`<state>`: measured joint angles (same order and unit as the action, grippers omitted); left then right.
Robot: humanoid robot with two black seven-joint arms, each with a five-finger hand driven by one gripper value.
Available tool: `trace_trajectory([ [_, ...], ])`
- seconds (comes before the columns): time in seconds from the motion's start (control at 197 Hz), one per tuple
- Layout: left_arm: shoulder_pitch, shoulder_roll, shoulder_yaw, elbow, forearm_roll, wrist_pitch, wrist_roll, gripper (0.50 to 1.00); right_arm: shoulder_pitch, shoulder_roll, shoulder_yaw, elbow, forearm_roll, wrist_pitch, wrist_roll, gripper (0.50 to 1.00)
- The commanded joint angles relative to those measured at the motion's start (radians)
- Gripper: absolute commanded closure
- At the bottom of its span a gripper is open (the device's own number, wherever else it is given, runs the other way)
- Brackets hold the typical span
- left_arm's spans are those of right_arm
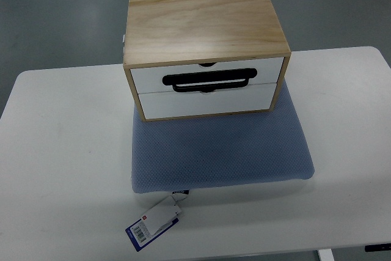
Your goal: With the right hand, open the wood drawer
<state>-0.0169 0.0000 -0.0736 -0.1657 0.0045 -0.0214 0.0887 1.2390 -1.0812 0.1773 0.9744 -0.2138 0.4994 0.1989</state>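
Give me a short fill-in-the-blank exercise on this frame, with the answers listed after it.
1. The wooden drawer box stands on the rear part of a ____ mat.
2. The black handle sits on the ____ drawer front.
3. Both drawers are ____.
4. The barcode tag hangs at the mat's ____ edge, on the white table.

Missing words: blue; upper; closed; front

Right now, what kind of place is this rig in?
Probably a lab or test area: a plain white table on bare grey floor, holding only a two-drawer wooden box on a tagged blue foam pad.
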Motion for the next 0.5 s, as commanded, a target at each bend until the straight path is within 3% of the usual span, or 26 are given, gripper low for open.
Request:
trace_trajectory([
  [0.0, 0.0, 0.0, 0.0, 0.0, 0.0, 0.0, 0.0, 0.5, 0.025, -0.006, -0.035, 0.0, -0.002, -0.007, -0.001, 0.566],
  [0.168, 0.0, 0.0, 0.0, 0.0, 0.0, 0.0, 0.0, 0.5, 0.123, -0.011, -0.143, 0.006, -0.004, 0.108, -0.001, 0.568],
  [0.33, 0.0, 0.0, 0.0, 0.0, 0.0, 0.0, 0.0, 0.5, 0.244, 0.015, -0.254, 0.032, -0.004, 0.112, -0.007, 0.568],
  [0.493, 0.0, 0.0, 0.0, 0.0, 0.0, 0.0, 0.0, 0.5, 0.358, 0.075, -0.371, 0.052, -0.004, 0.111, -0.079, 0.57],
])
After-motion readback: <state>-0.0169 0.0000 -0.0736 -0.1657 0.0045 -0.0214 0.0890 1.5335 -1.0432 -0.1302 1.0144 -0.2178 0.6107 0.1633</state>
